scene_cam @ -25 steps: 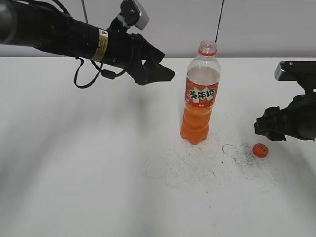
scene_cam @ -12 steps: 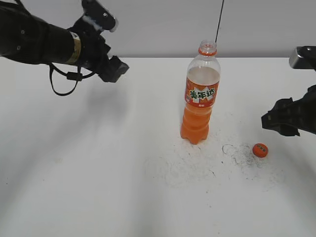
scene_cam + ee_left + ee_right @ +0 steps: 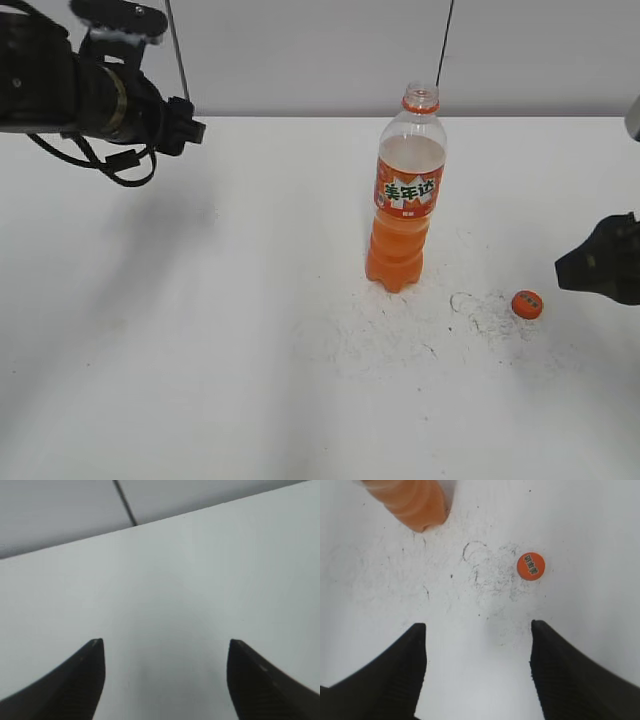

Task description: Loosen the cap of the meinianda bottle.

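Bottle upright, uncapped, on scuffed white table. Cap lies right of bottle. Left gripper and right gripper both spread, empty, well apart from bottle.

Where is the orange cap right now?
In the exterior view, the cap lies on the table, off the bottle, to its right, near the right gripper.

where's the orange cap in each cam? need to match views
Exterior view: the cap lies on the table at lower right, right of the meinianda bottle.
Left wrist view: not in it; only bare table shows.
Right wrist view: cap upper right of centre.
Shared landmark: the bottle's orange base, plus dark scuff marks between base and cap.
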You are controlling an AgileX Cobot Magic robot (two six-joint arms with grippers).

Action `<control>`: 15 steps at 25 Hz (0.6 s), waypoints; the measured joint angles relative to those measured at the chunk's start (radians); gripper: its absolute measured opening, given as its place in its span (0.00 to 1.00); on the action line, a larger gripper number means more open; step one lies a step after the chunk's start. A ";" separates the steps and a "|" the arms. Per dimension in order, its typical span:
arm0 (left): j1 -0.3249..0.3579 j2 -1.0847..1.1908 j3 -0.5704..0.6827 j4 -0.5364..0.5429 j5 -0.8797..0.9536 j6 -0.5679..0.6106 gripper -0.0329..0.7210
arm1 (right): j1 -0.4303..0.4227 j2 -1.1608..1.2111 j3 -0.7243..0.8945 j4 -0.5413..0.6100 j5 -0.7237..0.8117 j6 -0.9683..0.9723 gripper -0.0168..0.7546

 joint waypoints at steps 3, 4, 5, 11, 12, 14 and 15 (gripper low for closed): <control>-0.044 -0.041 0.000 -0.112 0.155 0.015 0.81 | 0.000 -0.063 0.000 0.000 0.077 0.000 0.64; -0.059 -0.059 0.000 -0.146 0.203 0.036 0.81 | 0.000 -0.071 0.000 0.000 0.087 0.000 0.64; -0.075 -0.075 0.000 -0.181 0.245 0.066 0.80 | 0.000 -0.107 0.000 0.000 0.130 0.000 0.64; -0.148 -0.185 0.000 -0.416 0.423 0.318 0.73 | 0.000 -0.228 0.000 -0.010 0.239 0.000 0.64; -0.154 -0.202 0.000 -0.471 0.448 0.367 0.72 | 0.000 -0.244 -0.001 -0.018 0.258 0.000 0.64; -0.159 -0.246 0.000 -0.564 0.497 0.444 0.68 | 0.000 -0.263 -0.001 -0.027 0.283 0.000 0.64; -0.159 -0.270 0.000 -0.610 0.522 0.481 0.65 | 0.000 -0.281 -0.001 -0.042 0.315 0.000 0.64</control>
